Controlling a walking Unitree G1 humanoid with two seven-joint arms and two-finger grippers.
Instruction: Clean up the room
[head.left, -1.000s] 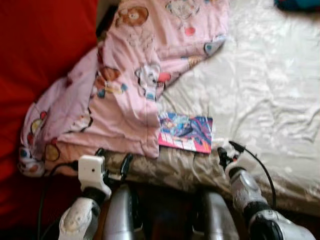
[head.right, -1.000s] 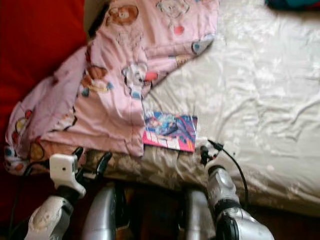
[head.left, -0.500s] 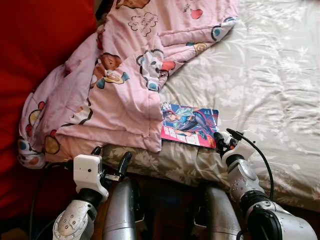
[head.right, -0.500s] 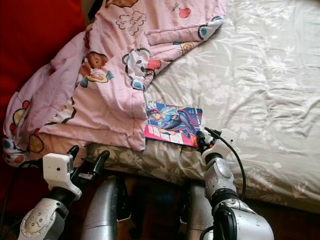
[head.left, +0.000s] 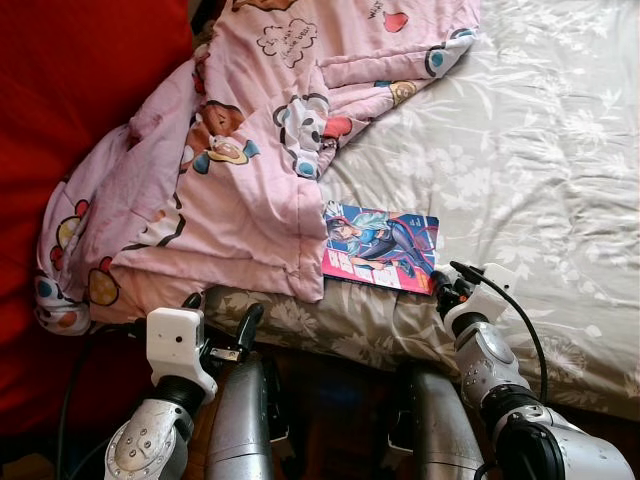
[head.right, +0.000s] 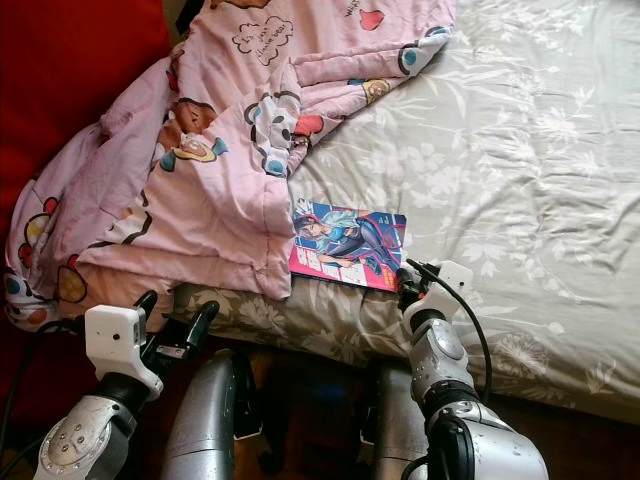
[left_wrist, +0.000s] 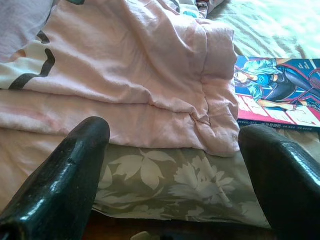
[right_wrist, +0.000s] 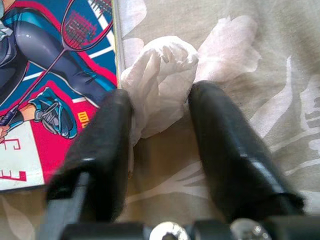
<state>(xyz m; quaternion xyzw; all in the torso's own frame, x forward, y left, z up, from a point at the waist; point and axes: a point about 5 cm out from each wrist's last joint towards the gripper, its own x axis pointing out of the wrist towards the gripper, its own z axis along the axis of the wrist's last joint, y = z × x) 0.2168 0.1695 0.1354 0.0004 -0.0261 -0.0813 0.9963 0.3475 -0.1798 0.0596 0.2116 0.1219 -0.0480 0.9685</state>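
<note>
A crumpled white tissue (right_wrist: 160, 70) lies on the floral bed cover (head.left: 540, 170), right beside the near right corner of a colourful comic book (head.left: 380, 248). My right gripper (right_wrist: 157, 100) is partly open around the tissue, one black finger (right_wrist: 107, 135) on each side of it; in the eye view it sits at the bed's near edge (head.left: 440, 290). My left gripper (head.left: 224, 308) stands open with nothing between its fingers, low at the bed's edge just under the hem of the pink cartoon blanket (head.left: 230, 170).
The pink blanket is rumpled over the bed's left half and overlaps the comic's left edge. A red surface (head.left: 70, 100) rises at the far left. The bed's right half is smooth bare cover. My silver legs (head.left: 240, 420) stand against the bed's side.
The camera has tilted down and the picture has sharpened. My right gripper has settled against the comic's near right corner. The left arm has stayed in place.
</note>
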